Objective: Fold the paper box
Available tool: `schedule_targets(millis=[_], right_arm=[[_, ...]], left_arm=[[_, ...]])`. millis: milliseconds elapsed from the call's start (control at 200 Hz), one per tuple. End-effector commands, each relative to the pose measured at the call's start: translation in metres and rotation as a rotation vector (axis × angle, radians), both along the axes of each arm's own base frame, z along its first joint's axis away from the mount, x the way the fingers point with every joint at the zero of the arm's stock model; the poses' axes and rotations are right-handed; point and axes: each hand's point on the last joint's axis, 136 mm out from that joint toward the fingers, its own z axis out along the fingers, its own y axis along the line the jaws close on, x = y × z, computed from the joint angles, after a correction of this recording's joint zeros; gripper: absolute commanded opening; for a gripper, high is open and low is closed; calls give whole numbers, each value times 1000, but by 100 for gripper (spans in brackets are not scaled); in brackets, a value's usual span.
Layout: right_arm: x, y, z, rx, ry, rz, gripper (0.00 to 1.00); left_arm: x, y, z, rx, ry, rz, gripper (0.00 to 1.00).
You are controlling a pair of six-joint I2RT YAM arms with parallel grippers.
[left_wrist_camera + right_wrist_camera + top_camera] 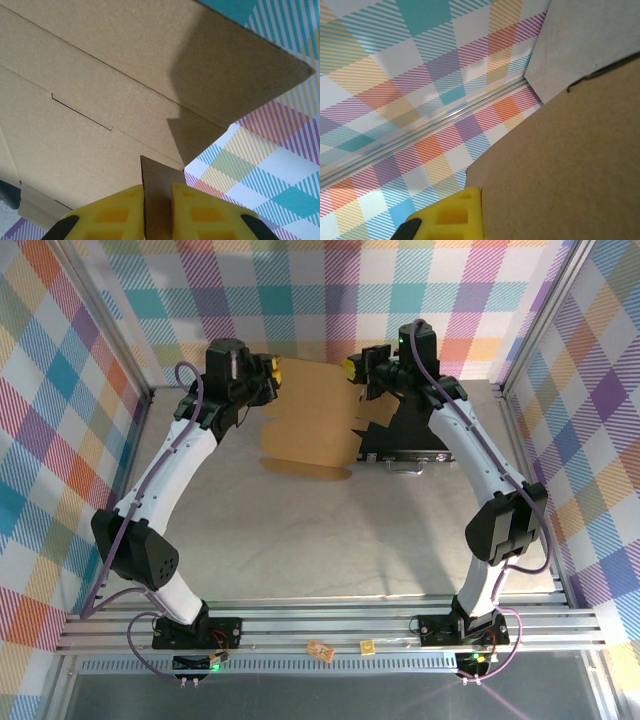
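The box (310, 425), a brown cardboard sheet, sits just left of the black case (412, 440), with its right flaps overlapping the case's left edge. The left gripper (272, 370) is at the box's far left corner. Its 2 yellow fingers (120, 212) stand narrowly apart around a flap, and I cannot tell if they pinch it. The right gripper (352, 368), over the case's far left corner, is clamped on the box's right edge.

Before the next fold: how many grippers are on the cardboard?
2. The left gripper has its fingers narrowly apart around a tab at the far-left corner of the cardboard; the right gripper clamps its far-right edge.
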Motion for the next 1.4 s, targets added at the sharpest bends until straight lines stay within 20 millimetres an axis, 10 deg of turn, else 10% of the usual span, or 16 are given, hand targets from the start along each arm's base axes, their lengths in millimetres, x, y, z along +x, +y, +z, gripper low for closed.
schedule_targets(millis=[0,545,820,1105,1395], right_arm=[[-12,7,33,58,-50,6,0],[-16,10,25,48,-41,19,0],[-24,-4,27,-45,-79,16,0],[-41,-17,30,-94,-82,50,0],[-40,-14,39,-94,-46,102,0]], left_arm=[[-25,-32,13,-35,-21,-133,19],[-25,-61,11,-108,-56,-209,32],[-56,3,15,211,-60,-183,41],[-103,113,-29,859,-46,-227,38],[-81,65,-106,1105,-513,-577,33]])
